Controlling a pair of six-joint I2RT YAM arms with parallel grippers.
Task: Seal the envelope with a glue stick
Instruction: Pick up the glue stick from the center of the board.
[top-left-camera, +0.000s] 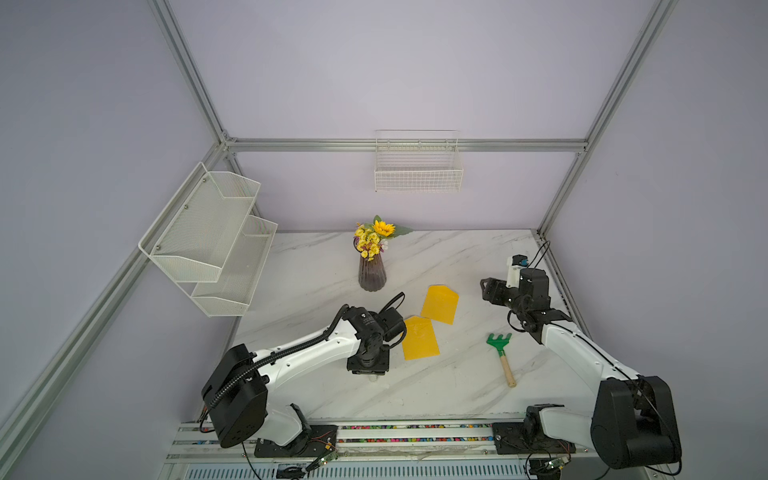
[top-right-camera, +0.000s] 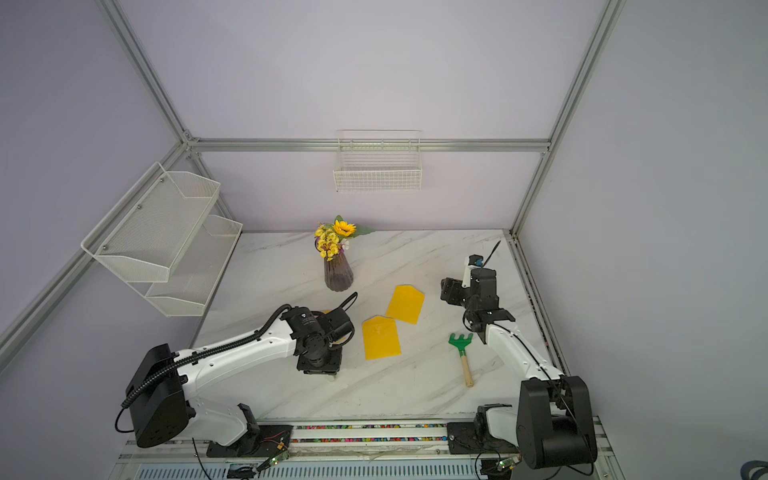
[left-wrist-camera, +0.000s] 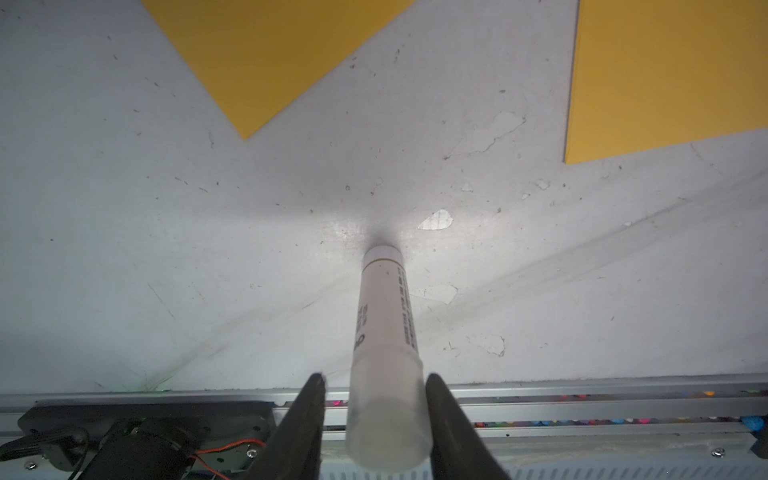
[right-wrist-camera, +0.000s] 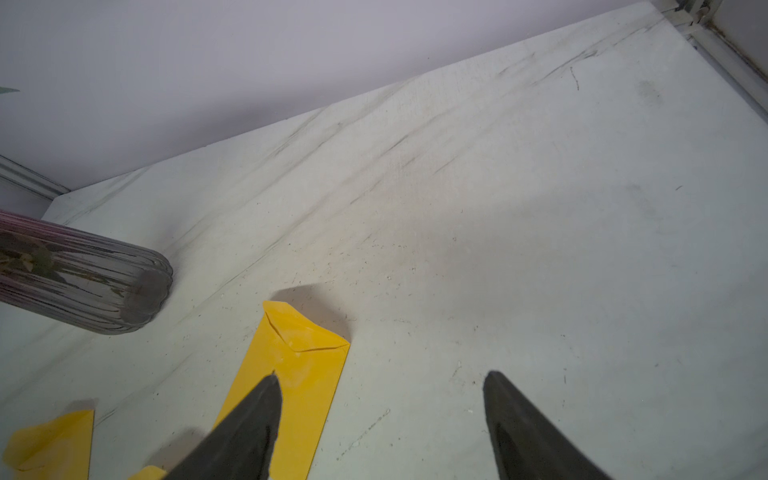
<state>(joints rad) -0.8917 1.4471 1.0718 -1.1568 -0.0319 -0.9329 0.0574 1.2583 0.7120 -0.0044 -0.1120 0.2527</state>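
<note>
The glue stick (left-wrist-camera: 384, 316), a white cylinder with a dark-printed label, stands upright on the marble table (top-left-camera: 457, 257). My left gripper (left-wrist-camera: 375, 376) points straight down over it with its jaws flanking the capped top end. One finger touches the cap and a narrow gap shows at the other. In both top views only a white tip of the stick (top-left-camera: 372, 377) (top-right-camera: 332, 377) shows under the gripper. Three yellow envelopes (top-left-camera: 439, 304) (top-left-camera: 419, 337) lie flat just beyond. My right gripper (right-wrist-camera: 382, 375) (top-left-camera: 488, 289) hovers open and empty to the right of the far envelope (right-wrist-camera: 299, 374), whose flap is creased.
A ribbed vase of yellow flowers (top-left-camera: 372, 274) stands behind the envelopes. A green rake with a wooden handle (top-left-camera: 500, 353) lies at the right. A white mesh shelf (top-left-camera: 208, 237) hangs on the left wall, and a wire basket (top-left-camera: 417, 166) on the back wall.
</note>
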